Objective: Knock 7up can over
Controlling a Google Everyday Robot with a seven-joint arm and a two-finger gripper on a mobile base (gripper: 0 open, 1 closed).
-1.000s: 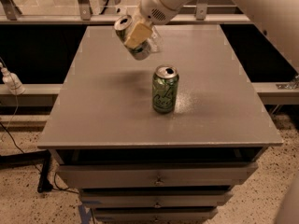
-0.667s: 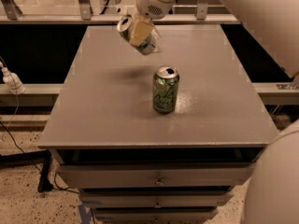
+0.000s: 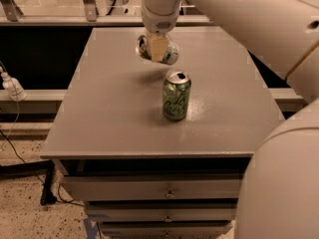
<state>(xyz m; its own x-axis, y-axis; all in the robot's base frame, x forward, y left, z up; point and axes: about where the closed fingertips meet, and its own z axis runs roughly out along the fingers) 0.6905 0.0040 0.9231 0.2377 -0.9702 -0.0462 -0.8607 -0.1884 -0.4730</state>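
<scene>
**Entry: 7up can held off the table, on its side**

- Gripper [image 3: 157, 48]: hangs over the back middle of the table [image 3: 109, 113], at the end of the pale arm [image 3: 224, 9] that comes in from the upper right. It is closed around the 7up can [image 3: 171, 55]; one tan finger [image 3: 158, 49] lies across the front of the can's body.
- 7up can: not on the table. It is clamped in the gripper and lies roughly on its side in the air. One silver end [image 3: 142, 44] points to the left of the view; the pale body sticks out to the right of the finger. A soft shadow [image 3: 152, 76] falls on the tabletop just beneath it.
- Green can [image 3: 176, 96]: stands upright near the middle of the table, closer to the camera than the gripper and slightly to the right. Cursive script shows on its side, and the top is open. It is apart from the gripper and from the held can.
- Drawers [image 3: 169, 190]: below the tabletop, closed, with small knobs.
- White bottle [image 3: 11, 86]: with a cable by it, at the left edge, off the table.
</scene>
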